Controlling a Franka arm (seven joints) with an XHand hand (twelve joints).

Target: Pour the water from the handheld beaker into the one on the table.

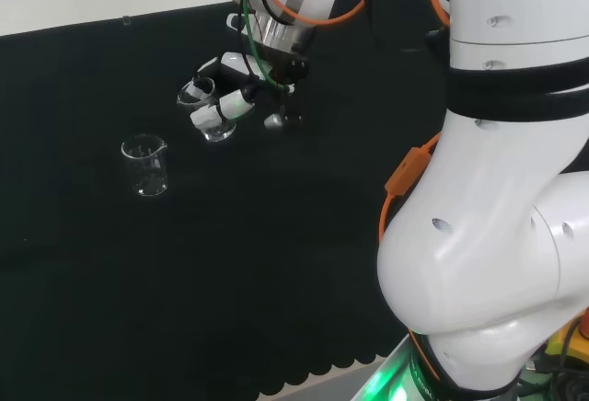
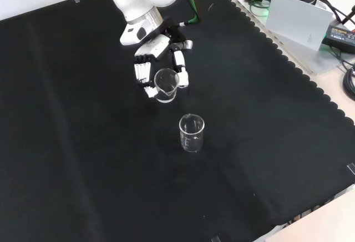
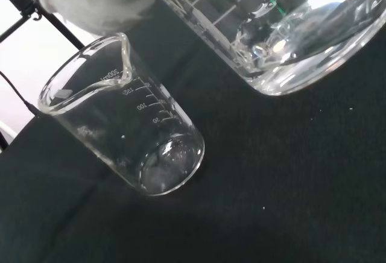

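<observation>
Fingers of the hand (image 2: 158,59) curl round a glass beaker (image 2: 166,84) above the black cloth (image 2: 83,159), near a second beaker (image 2: 191,133) standing upright on it.

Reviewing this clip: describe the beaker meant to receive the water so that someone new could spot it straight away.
On the black cloth, look just below the hand in the front view. The receiving beaker stands upright and alone on the cloth, while the other beaker is held tilted in the hand's curled fingers.

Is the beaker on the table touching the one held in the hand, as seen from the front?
No, black cloth shows between the standing beaker and the held beaker in the hand.
</observation>
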